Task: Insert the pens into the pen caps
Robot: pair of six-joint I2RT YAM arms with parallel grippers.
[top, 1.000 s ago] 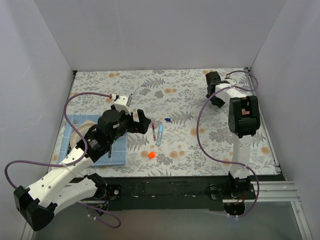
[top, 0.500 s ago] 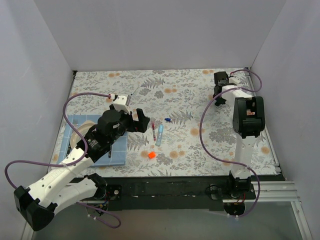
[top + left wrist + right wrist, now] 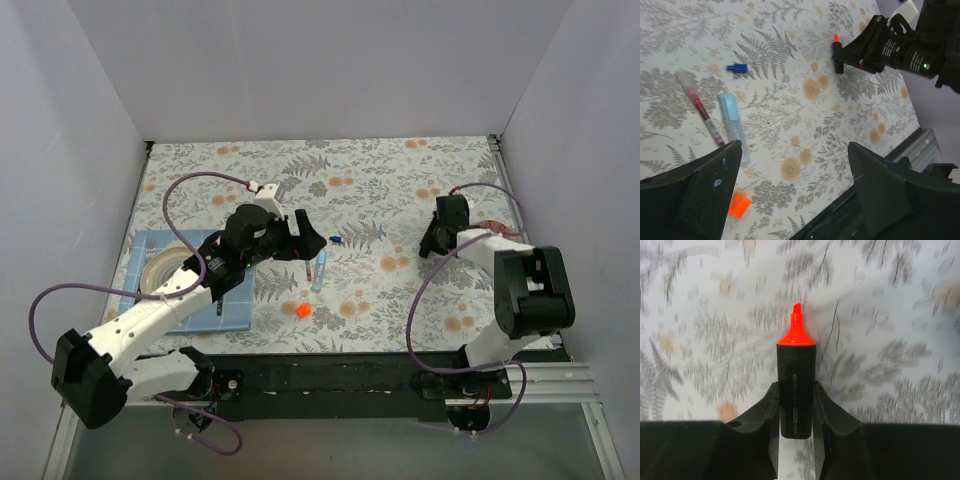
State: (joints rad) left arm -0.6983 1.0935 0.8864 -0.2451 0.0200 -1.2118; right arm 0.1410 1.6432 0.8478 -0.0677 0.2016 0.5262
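Both of my arms have swung inward since a second ago: my right gripper [image 3: 795, 395] has left the far right corner of the flowered tablecloth [image 3: 380, 180] and come toward the middle, while my left gripper [image 3: 792, 147] has pushed forward and now hangs above the loose pieces. My right jaws are clenched on the black marker pen with the orange-red tip [image 3: 796, 365], gripping its barrel with the tip sticking out ahead, clear of the cloth. My left jaws are spread wide with nothing between them. Below them lies the light blue marker pen [image 3: 735, 125], just beside a slim clear stick with red inside [image 3: 702, 112]. The bright orange plastic cap [image 3: 740, 206] sits near the pen's closer end, and the small dark blue plastic cap [image 3: 737, 67] lies apart on the far side. Which way either cap's mouth faces is too small for me to tell. As I judge it, no pen is capped yet. The move puts my held marker within reach of the caps, and my free jaws are placed to pick one up for it.
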